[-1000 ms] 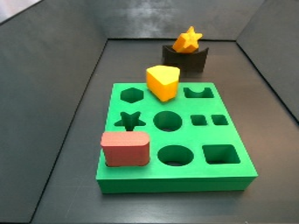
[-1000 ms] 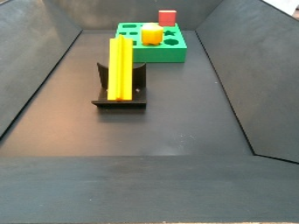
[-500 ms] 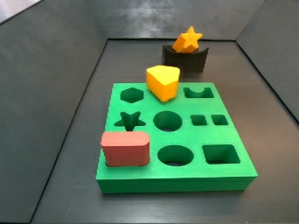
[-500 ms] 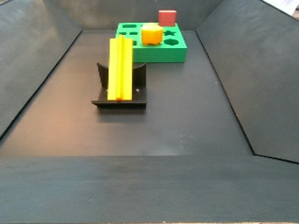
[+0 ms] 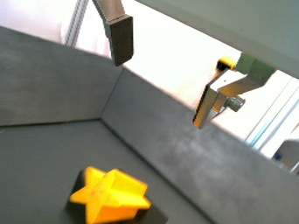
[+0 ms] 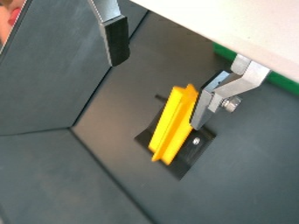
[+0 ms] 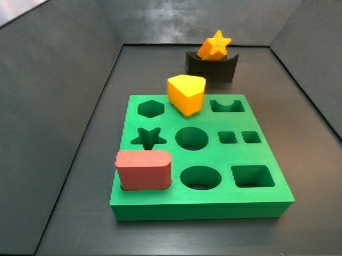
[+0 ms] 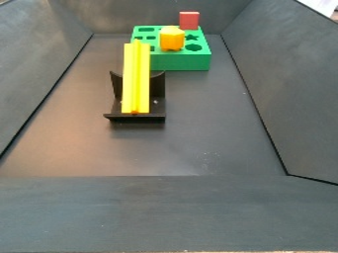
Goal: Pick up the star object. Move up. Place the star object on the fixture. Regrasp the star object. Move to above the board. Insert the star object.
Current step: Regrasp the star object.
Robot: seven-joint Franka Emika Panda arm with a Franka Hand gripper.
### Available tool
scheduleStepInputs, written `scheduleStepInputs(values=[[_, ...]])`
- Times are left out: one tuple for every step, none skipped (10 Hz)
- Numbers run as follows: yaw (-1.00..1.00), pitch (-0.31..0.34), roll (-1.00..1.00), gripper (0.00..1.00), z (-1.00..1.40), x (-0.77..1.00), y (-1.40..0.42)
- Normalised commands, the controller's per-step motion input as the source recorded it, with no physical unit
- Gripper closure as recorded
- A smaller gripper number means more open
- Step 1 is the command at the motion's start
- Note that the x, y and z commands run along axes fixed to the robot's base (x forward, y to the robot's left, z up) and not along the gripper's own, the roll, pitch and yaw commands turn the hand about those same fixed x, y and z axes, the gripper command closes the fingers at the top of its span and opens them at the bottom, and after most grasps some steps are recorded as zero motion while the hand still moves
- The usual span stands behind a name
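- The claw [image 6: 163, 70] hangs high over the floor with its two silver fingers [image 6: 117, 39] spread wide and nothing between them; it shows only in the wrist views, not in either side view.
- The star piece [image 6: 173, 124] lies below the claw, resting along the black fixture [image 6: 193, 150], apart from both fingers.
- Judging by that, placing on the fixture looks done and regrasping is the step in hand.
- To do it well, I would bring the claw straight down with the piece centred between the pads, close on its ridged long sides, and lift without dragging it against the fixture.
- A wrist view shows the piece's whole orange-yellow length; another wrist view shows mainly its star-shaped end [image 5: 111, 194].
- A side view looks at the star end [image 7: 215, 44] over the fixture [image 7: 211, 68], behind the green board [image 7: 201, 150], with the star hole [image 7: 148, 137] free.
- That view also shows a yellow block [image 7: 186, 93] and a pink block [image 7: 142, 169] standing on the board.
- A side view from the opposite end shows the piece [image 8: 133, 75] lengthwise in the fixture [image 8: 134, 114], the board [image 8: 185, 54] well beyond it.
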Motion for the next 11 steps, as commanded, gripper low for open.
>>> scheduleStepInputs(values=[[0.24, 0.243, 0.85, 0.0, -0.01, 0.11, -0.05], [0.26, 0.211, 0.66, 0.0, -0.01, 0.12, -0.06], [0.27, 0.169, 0.48, 0.0, -0.01, 0.12, -0.06], [0.28, 0.113, 0.29, 0.0, 0.0, 0.12, -0.04], [0.27, 0.07, 0.22, 0.0, 0.0, 0.1, -0.05], [0.25, 0.029, 0.19, 0.0, -0.01, 0.09, -0.05], [0.23, 0.003, 0.17, 0.0, 0.0, 0.1, -0.05], [0.24, -0.117, 0.1, 0.0, -1.0, 0.04, 0.05], [0.2, -0.126, 0.1, 0.0, -1.0, 0.04, 0.05], [0.14, -0.158, 0.09, 0.0, -1.0, 0.05, 0.04], [0.08, -0.186, 0.07, 0.0, -1.0, 0.06, 0.04]])
